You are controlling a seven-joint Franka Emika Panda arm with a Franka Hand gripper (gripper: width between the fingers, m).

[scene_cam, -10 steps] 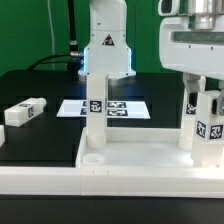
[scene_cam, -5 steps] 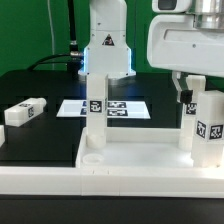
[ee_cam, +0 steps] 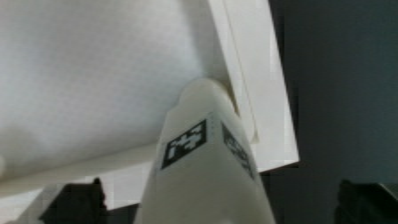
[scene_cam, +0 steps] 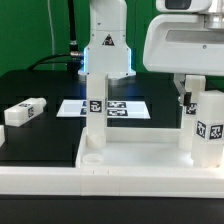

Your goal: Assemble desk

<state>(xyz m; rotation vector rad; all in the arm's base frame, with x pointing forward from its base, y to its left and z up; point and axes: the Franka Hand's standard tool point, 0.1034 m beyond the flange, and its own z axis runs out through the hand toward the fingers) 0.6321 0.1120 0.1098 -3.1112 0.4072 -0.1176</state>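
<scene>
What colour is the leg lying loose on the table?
White, with black-and-white tags; the leg shows best in the exterior view.

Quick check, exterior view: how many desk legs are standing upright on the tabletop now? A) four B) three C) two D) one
B: one leg stands toward the exterior view's left of the tabletop, two more toward its right; the fourth leg lies on the black table.

I work in a robotics lab: my base (scene_cam: 107, 45) stands on a black table (scene_cam: 40, 120) before a green backdrop (scene_cam: 25, 30), cables (scene_cam: 62, 45) trail behind, and the marker board (scene_cam: 118, 107) lies flat on the tabletop, printed with square tags.
</scene>
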